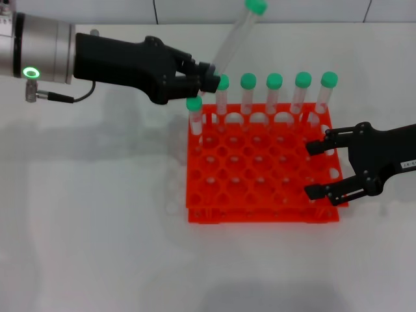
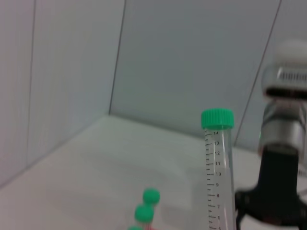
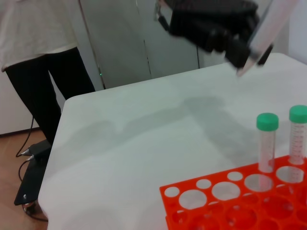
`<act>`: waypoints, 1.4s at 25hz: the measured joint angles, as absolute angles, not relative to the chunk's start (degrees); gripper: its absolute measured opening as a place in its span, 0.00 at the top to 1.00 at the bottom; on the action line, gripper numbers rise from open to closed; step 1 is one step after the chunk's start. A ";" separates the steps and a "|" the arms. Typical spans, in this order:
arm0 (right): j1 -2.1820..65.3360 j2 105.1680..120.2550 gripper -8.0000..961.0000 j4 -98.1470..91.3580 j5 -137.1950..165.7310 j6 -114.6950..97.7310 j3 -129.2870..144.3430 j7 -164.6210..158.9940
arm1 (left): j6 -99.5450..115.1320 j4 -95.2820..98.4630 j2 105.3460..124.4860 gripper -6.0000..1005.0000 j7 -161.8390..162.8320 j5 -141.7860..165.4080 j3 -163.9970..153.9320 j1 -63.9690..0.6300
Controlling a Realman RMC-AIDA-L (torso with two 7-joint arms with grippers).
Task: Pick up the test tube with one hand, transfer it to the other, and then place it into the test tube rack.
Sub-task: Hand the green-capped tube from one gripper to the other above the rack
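Note:
My left gripper (image 1: 211,75), on the arm with the green ring, is shut on the lower end of a test tube (image 1: 235,36). It holds the tube tilted above the rack's far left corner, green cap up. The left wrist view shows the tube (image 2: 218,177) upright. The right wrist view shows the left gripper (image 3: 242,52) shut on the tube (image 3: 271,21). The orange-red rack (image 1: 260,188) holds several green-capped tubes (image 1: 274,91) along its far row. My right gripper (image 1: 313,170), with the white label, is open and empty over the rack's right side.
One more capped tube (image 1: 194,117) stands at the rack's left edge. A person (image 3: 38,48) stands beyond the table's far side in the right wrist view. White table (image 1: 91,227) lies bare to the left of and in front of the rack.

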State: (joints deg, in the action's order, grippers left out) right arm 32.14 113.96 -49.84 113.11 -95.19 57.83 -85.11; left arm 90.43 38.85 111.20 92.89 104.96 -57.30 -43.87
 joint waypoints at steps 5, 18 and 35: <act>32.09 113.61 0.12 -49.84 113.10 -95.84 56.35 -85.48 | 90.12 38.58 111.48 0.79 92.38 107.63 -57.54 -44.05; 33.30 113.20 0.13 -51.52 112.95 -96.14 52.32 -88.26 | 85.87 35.09 113.51 0.79 86.48 109.32 -57.59 -44.11; 32.23 114.93 0.16 -46.15 99.07 -93.82 47.54 -94.35 | 85.55 35.47 115.34 0.78 84.73 110.24 -57.64 -44.21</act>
